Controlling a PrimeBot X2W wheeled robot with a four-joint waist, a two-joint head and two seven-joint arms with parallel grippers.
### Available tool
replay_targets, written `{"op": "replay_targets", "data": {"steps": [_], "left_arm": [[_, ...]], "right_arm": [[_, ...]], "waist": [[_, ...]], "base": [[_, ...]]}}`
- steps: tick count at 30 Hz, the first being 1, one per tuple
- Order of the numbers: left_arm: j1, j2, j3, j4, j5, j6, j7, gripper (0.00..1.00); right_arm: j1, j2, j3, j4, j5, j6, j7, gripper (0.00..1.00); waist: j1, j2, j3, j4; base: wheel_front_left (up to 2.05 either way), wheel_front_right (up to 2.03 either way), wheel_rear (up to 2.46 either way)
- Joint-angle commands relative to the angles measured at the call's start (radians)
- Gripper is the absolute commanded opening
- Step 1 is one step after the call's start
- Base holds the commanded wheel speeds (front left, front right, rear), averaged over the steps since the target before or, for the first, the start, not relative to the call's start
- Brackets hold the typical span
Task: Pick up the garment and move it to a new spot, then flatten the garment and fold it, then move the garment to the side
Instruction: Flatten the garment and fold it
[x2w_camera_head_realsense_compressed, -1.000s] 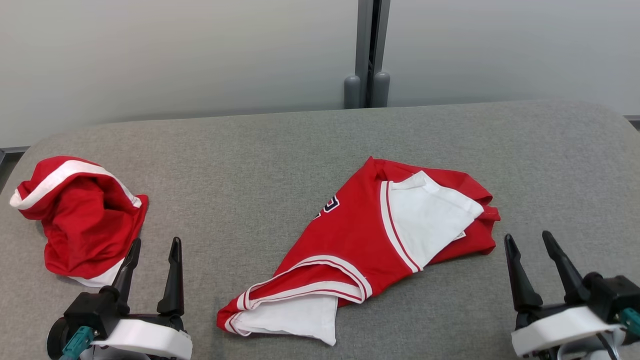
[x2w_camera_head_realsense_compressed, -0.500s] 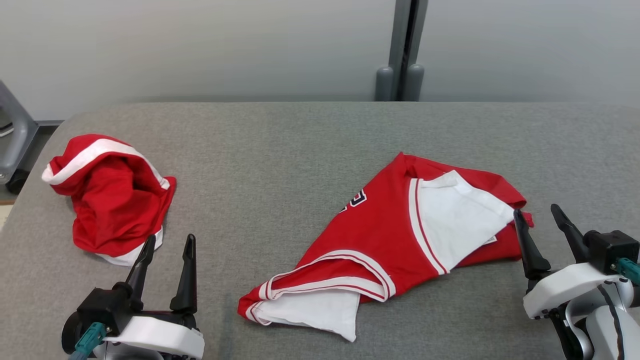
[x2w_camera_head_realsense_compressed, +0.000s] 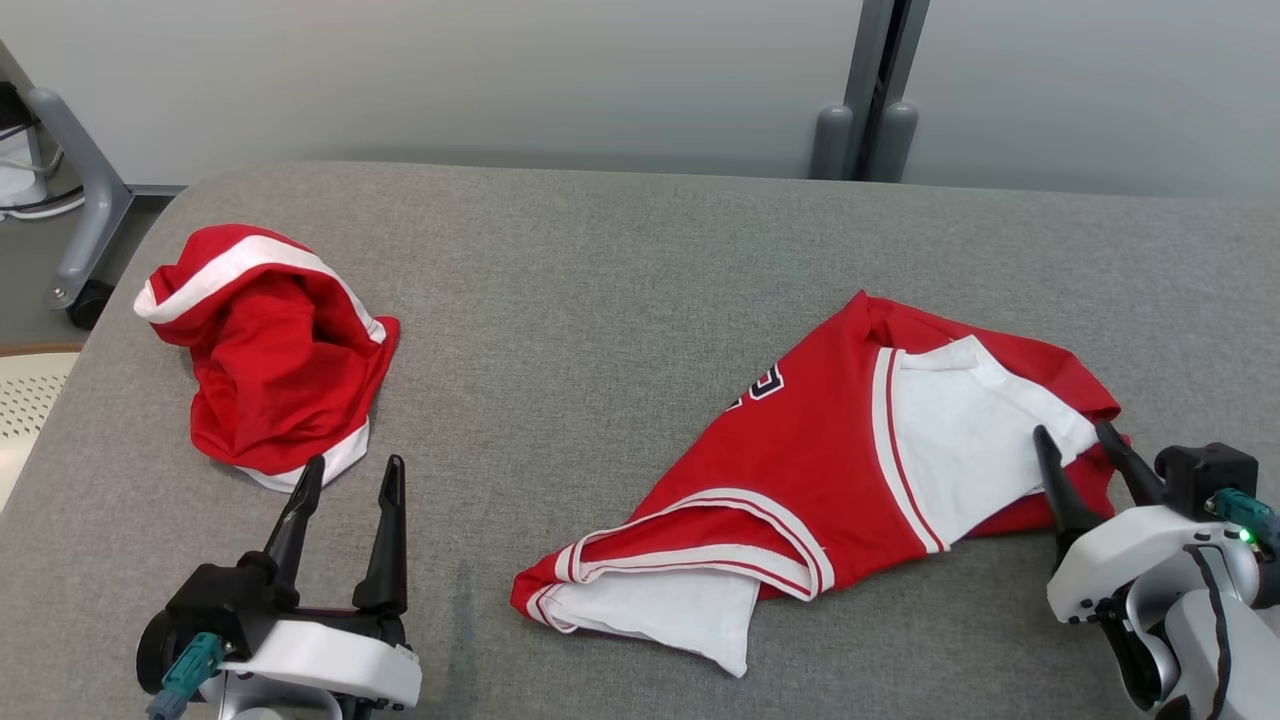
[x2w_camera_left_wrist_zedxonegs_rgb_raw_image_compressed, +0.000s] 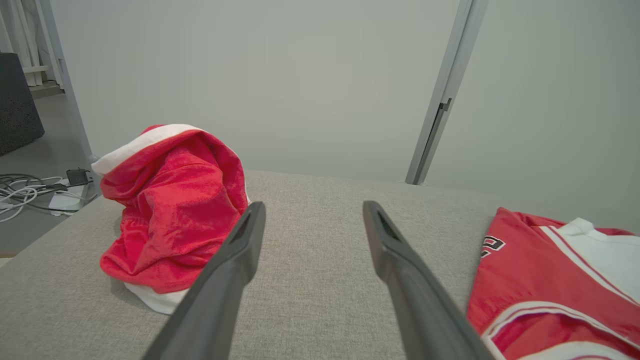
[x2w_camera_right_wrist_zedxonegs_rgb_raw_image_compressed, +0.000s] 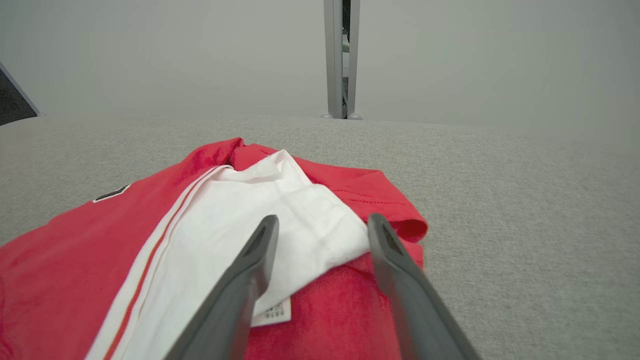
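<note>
The garment (x2w_camera_head_realsense_compressed: 800, 470), a red jersey with white panels and striped trim, lies rumpled on the grey padded table (x2w_camera_head_realsense_compressed: 600, 300), right of centre. My right gripper (x2w_camera_head_realsense_compressed: 1072, 430) stands open over the jersey's right end. In the right wrist view, my right gripper (x2w_camera_right_wrist_zedxonegs_rgb_raw_image_compressed: 324, 220) has its fingers straddling the white flap of the garment (x2w_camera_right_wrist_zedxonegs_rgb_raw_image_compressed: 225, 215), just above the cloth, with a small label below them. My left gripper (x2w_camera_head_realsense_compressed: 355, 462) is open at the lower left, off the jersey. In the left wrist view, my left gripper (x2w_camera_left_wrist_zedxonegs_rgb_raw_image_compressed: 314, 205) has bare table between its fingers and the garment (x2w_camera_left_wrist_zedxonegs_rgb_raw_image_compressed: 530, 260) to the right.
A second crumpled red garment with white bands (x2w_camera_head_realsense_compressed: 270, 370) sits at the table's left, just beyond the left gripper, and appears as a heap of red cloth (x2w_camera_left_wrist_zedxonegs_rgb_raw_image_compressed: 175, 215). A wheeled metal frame leg (x2w_camera_head_realsense_compressed: 85, 220) stands off the left edge. Cables (x2w_camera_left_wrist_zedxonegs_rgb_raw_image_compressed: 30, 187) lie on the floor. A grey post (x2w_camera_head_realsense_compressed: 865, 130) rises behind the table.
The head camera has turned, shifting the whole picture rightward. My right gripper has moved forward and left, from beside the jersey to over its right end. The left gripper has kept its place.
</note>
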Motion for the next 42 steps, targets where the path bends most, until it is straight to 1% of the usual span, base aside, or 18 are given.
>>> {"op": "replay_targets", "data": {"steps": [1, 6, 10, 14, 15, 20, 23, 28, 30, 31, 36, 41, 42], "left_arm": [[-0.009, 0.003, 0.002, -0.006, -0.003, 0.005, -0.002, 1.00], [-0.007, 0.003, 0.007, -0.006, -0.005, 0.009, -0.002, 1.00], [-0.014, 0.003, 0.006, -0.003, -0.005, 0.011, -0.002, 1.00], [-0.021, 0.004, -0.004, 0.000, -0.007, 0.008, -0.002, 1.00], [-0.021, 0.004, -0.004, 0.000, -0.007, 0.008, -0.002, 1.00], [-0.033, 0.004, -0.025, 0.006, -0.013, 0.008, -0.002, 1.00], [-0.037, 0.003, -0.045, 0.009, -0.024, 0.007, -0.002, 1.00], [-0.065, 0.004, -0.096, 0.016, -0.053, 0.009, -0.002, 1.00], [-0.078, 0.003, -0.121, 0.022, -0.065, 0.009, -0.002, 1.00], [-0.093, 0.004, -0.145, 0.026, -0.081, 0.010, -0.002, 1.00], [-0.114, 0.003, -0.196, 0.033, -0.116, 0.021, -0.002, 1.00], [-0.131, 0.003, -0.247, 0.031, -0.142, 0.032, -0.002, 1.00], [-0.136, 0.003, -0.256, 0.029, -0.146, 0.035, -0.002, 1.00]], "right_arm": [[-0.015, -0.008, 0.002, 0.001, 0.009, 0.000, -0.008, 0.00], [-0.027, -0.008, 0.014, -0.009, 0.024, 0.000, -0.009, 0.00], [-0.040, -0.008, 0.018, -0.075, 0.027, 0.000, -0.008, 0.00], [-0.073, -0.012, 0.051, -0.150, 0.021, 0.000, -0.009, 0.00], [-0.073, -0.012, 0.051, -0.150, 0.021, 0.000, -0.009, 0.00], [-0.180, -0.013, 0.127, -0.201, 0.036, 0.000, -0.009, 0.00], [-0.277, -0.015, 0.181, -0.193, 0.044, 0.000, -0.008, 0.00], [-0.451, -0.004, 0.262, -0.122, 0.061, 0.000, 0.018, 0.00], [-0.516, -0.001, 0.288, -0.077, 0.068, 0.000, 0.021, 0.00], [-0.577, 0.001, 0.319, -0.030, 0.070, 0.000, 0.025, 0.00], [-0.706, 0.014, 0.371, 0.100, 0.082, 0.000, 0.023, 0.00], [-0.786, 0.035, 0.419, 0.245, 0.090, 0.000, 0.032, 0.00], [-0.796, 0.038, 0.430, 0.272, 0.088, 0.000, 0.032, 0.76]], "waist": [[0.0000, 0.0000, 0.002, 0.002], [0.0000, 0.0000, 0.005, -0.003], [0.0000, 0.0000, 0.003, -0.010], [0.0000, 0.0000, -0.004, -0.010], [0.0000, 0.0000, -0.004, -0.010], [0.0000, 0.0000, -0.007, 0.010], [0.0000, 0.0000, -0.002, 0.042], [0.0000, 0.0000, 0.020, 0.119], [0.0000, 0.0000, 0.032, 0.155], [0.0000, 0.0000, 0.045, 0.189], [0.0000, 0.0000, 0.075, 0.253], [0.0000, 0.0000, 0.100, 0.295], [0.0000, 0.0000, 0.104, 0.300]], "base": [[0.00, 0.00, 0.00], [0.00, 0.00, 0.00], [0.00, 0.00, 0.00], [0.00, 0.00, 0.00], [0.00, 0.00, 0.00], [0.00, 0.00, 0.00], [0.00, 0.00, 0.00], [0.00, 0.00, 0.00], [0.00, 0.00, 0.00], [0.00, 0.00, 0.00], [0.00, 0.00, 0.00], [0.00, 0.00, 0.00], [0.00, 0.00, 0.00]]}}
